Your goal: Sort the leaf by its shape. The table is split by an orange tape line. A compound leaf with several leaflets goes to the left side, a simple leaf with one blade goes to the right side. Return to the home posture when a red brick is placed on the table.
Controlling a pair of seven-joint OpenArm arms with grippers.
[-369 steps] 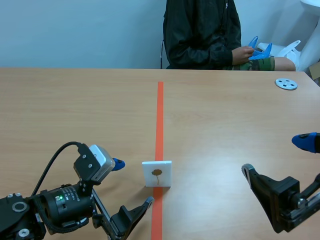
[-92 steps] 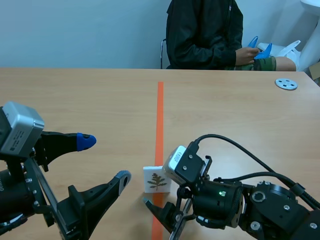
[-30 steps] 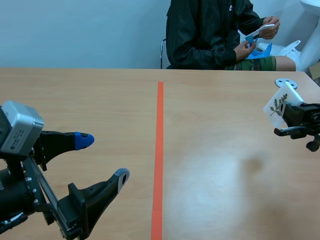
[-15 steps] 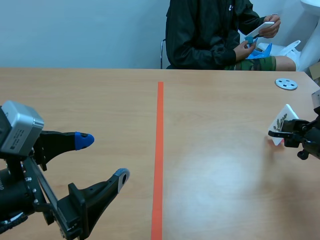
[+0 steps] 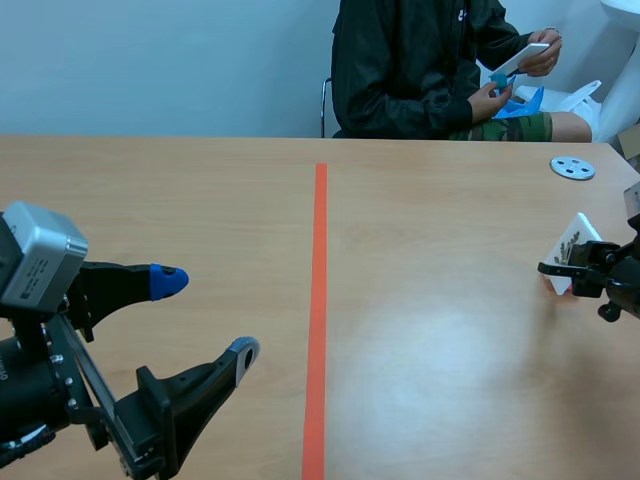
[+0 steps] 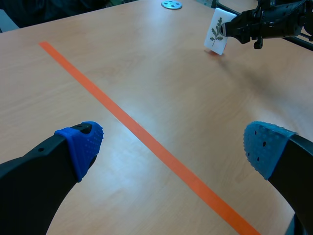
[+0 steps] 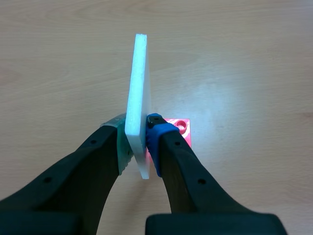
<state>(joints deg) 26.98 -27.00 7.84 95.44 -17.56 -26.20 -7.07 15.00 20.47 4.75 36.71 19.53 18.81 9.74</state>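
The setting reads as a robotics lab or test room. A plain wooden bench fills most of the scene view, split down its middle by an orange tape line. A black robot arm carrying a silver camera box sits at the lower left, and a second black arm enters at the right edge. Along the top runs a bare pale-blue wall, with a person seated behind the bench at top centre-right.

Pale blue wall at back; light wooden bench reaching toward it; dark chair frame beyond the far edge; soft sheen on the wood
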